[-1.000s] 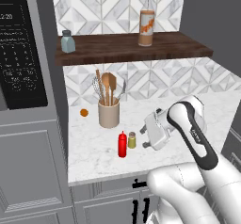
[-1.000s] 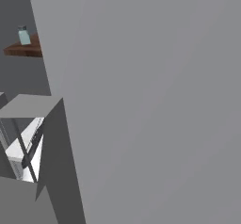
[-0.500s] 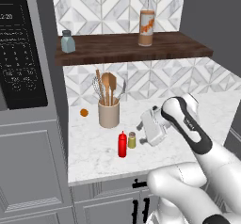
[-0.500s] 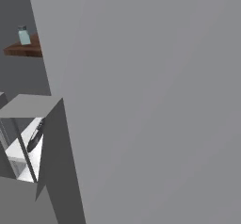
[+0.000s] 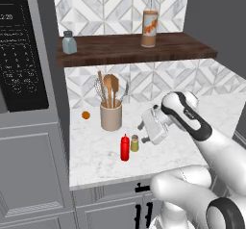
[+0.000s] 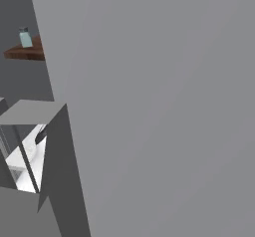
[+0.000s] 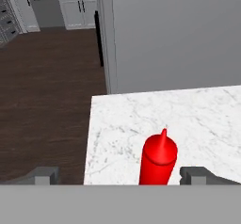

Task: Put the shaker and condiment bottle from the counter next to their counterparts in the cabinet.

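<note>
Bench (image 5: 96, 160) — white marble, carries one red condiment bottle (image 5: 125, 147) and one yellow-green shaker (image 5: 135, 143), upright, just beside each other near the front edge, shaker to the right of the bottle. Behind them: one beige utensil holder (image 5: 111, 116) with several utensils standing in it; one small orange object (image 5: 86, 115) near the back wall, too small to identify

Dark wooden shelf (image 5: 125, 55) above the bench against patterned tiles: one blue-grey shaker (image 5: 69, 43) at its left end, one tall clear bottle with orange label (image 5: 150, 20) right of centre, well apart. Blue-grey shaker also visible on the shelf end in the right base view (image 6: 25, 37)

Claw (image 5: 150, 128) hovers just right of the yellow-green shaker, above the bench, touching nothing; fingers spread wide apart, nothing held between them. Hand view: the two finger tips (image 7: 43, 175) sit far apart at the bottom, with the red bottle (image 7: 158, 158) between them, nearer the right tip — not in contact. One black microwave (image 5: 21, 50) at left above grey cabinet fronts
</note>
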{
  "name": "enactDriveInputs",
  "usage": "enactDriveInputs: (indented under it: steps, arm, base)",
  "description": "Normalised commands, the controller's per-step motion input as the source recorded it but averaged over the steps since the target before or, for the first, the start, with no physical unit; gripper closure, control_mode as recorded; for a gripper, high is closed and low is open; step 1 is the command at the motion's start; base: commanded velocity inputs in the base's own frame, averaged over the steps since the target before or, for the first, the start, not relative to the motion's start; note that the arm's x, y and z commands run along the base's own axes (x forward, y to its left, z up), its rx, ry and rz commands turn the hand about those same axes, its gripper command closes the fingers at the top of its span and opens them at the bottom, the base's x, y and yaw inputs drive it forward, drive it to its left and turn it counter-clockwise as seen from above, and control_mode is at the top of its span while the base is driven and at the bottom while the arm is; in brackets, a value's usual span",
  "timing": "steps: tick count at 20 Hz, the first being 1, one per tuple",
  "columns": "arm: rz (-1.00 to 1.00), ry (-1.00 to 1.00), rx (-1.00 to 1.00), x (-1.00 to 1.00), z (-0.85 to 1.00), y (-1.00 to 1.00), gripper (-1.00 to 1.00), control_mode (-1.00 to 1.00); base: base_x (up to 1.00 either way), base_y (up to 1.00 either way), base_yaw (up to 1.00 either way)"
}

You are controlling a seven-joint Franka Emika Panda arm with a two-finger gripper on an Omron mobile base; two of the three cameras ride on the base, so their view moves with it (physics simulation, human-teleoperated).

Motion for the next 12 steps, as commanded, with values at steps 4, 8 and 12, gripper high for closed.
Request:
enactDriveInputs:
  steps: [4,8,12]
  arm:
    - [0.00,0.00,0.00,0.26,-0.11,0.04,-1.00,-1.00]
    - [0.00,0.00,-0.01,0.31,-0.18,0.09,-1.00,-1.00]
    - [0.00,0.00,0.00,0.16,-0.18,0.03,-1.00,-1.00]
  base:
    - [0.00,0.00,0.00]
    - [0.00,0.00,0.00]
    - [0.00,0.00,0.00]
